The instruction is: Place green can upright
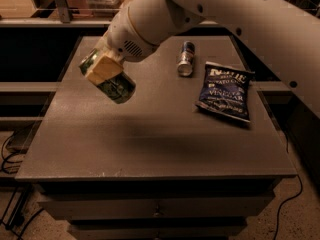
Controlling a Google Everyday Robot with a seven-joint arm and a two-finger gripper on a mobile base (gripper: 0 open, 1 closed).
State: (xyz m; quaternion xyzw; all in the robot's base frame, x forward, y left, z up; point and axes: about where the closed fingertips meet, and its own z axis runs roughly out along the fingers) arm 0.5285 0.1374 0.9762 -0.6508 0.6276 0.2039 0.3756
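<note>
The green can (pixel 116 85) is held tilted in the air above the left part of the grey table (pixel 150 134), its lower end pointing down and to the right. My gripper (pixel 103 68) is shut on the green can, with a tan finger pad (pixel 102 67) across its side. The white arm reaches in from the upper right.
A slim blue-and-silver can (pixel 185 58) lies on its side at the back middle of the table. A dark blue chip bag (pixel 225 90) lies flat at the right. Shelving stands behind the table, and cables lie on the floor at both sides.
</note>
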